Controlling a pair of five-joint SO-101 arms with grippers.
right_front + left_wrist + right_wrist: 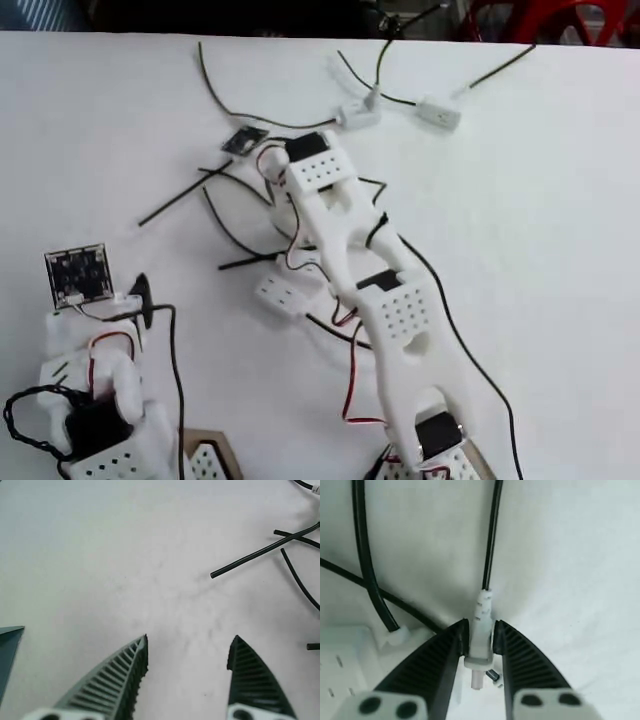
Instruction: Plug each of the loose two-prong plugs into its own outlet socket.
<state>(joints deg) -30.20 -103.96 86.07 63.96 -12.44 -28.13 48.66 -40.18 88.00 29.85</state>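
High view: white table (560, 250) with black cables (185, 197) strewn across its middle and far part. Near the far edge, a white block (438, 112) and a smaller white piece (358, 116), each on a cable, close together but apart. Across the middle, the right arm (345, 240), stretched from the near edge into the cable tangle; just beside its forearm, a white outlet socket (283, 293) flat on the table. At the near left corner, the left arm (100, 390), with the left gripper (140, 295) over bare table, well apart from the sockets. Left wrist view: left gripper (187, 652) spread wide, nothing between the fingers (125, 677); beyond them, a loose black cable end (250, 557) flat on the surface, apart from the gripper. Right wrist view: right gripper (480, 630) clamped on the white two-prong plug (480, 647), one finger on each flank, with the plug's black cord (492, 535) running straight away from the fingertips; lifted or resting on the table, cannot tell. Just beside the gripper, a slotted outlet block (340, 665), slots facing up, with a second black cord (365, 555) ending at its side; plug not seated in any slot
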